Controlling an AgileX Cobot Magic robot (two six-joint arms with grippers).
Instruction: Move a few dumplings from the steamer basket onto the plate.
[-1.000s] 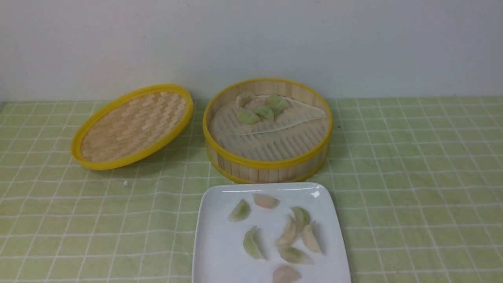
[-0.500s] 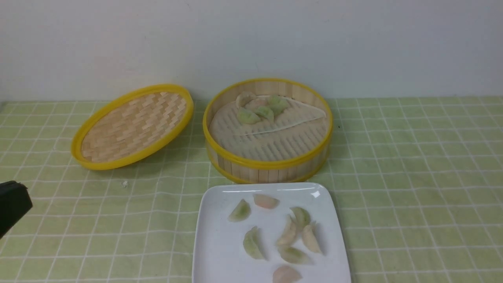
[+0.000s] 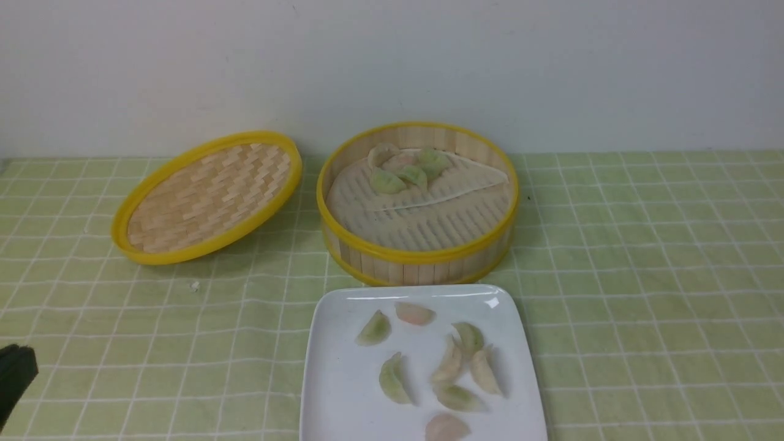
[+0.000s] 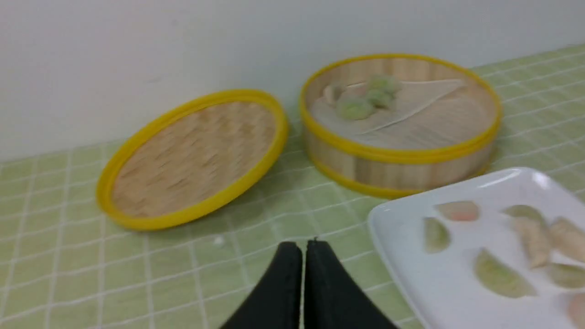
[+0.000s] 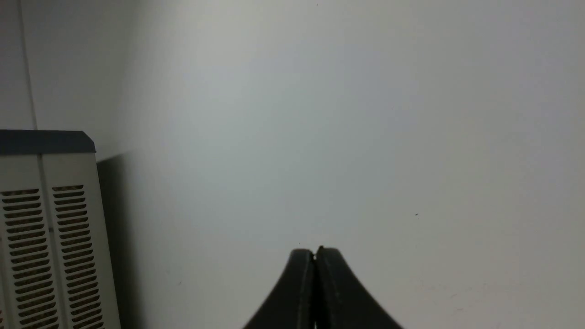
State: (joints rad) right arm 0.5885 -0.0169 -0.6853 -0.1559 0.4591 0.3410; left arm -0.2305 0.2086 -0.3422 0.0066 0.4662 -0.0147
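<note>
So the plate [image 3: 349, 380] up front has eight dumplings [image 3: 394, 380] scattered on it, green, pink and cream. Both the left gripper [image 4: 304, 249] and right gripper [image 5: 317, 256] are closed up, nothing in them. Just past the plate sits the steamer [image 3: 422, 266], five more dumplings bunched at its far side on the liner [image 3: 422, 226].

The left gripper [image 4: 305, 246], out of the front view at first, then showing over the counter's [image 3: 153, 343] left edge, now sits lower along that edge, nearer the counter's near left corner.
</note>
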